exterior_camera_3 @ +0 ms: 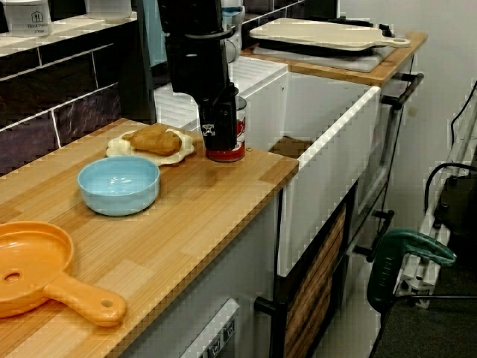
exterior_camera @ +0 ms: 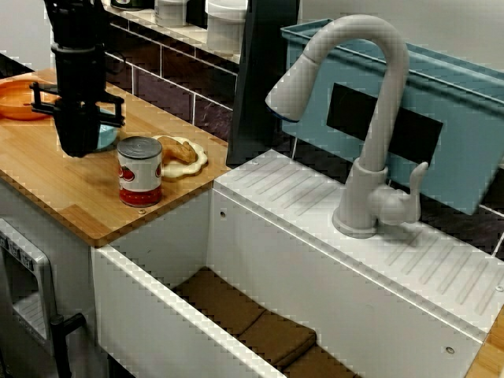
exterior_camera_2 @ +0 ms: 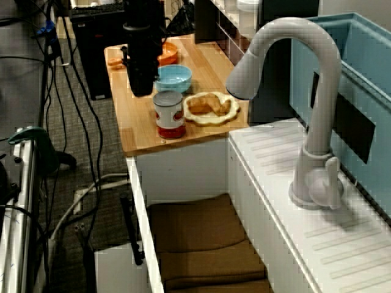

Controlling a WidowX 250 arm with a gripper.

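In the front view my end effector [exterior_camera: 79,146] hangs just beside the can [exterior_camera: 140,171] on the tabletop [exterior_camera: 71,193], in the side view next to the blue bowl [exterior_camera_2: 174,77], and in the low view it overlaps the can, its opening I cannot tell.

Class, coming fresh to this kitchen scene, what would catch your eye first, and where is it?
The big pale grey arched faucet rising from the white sink deck dominates. On the wooden counter beside it, the black tool hangs close to a red-labelled tin can, with a light blue bowl and a cream plate of pastry next to it.
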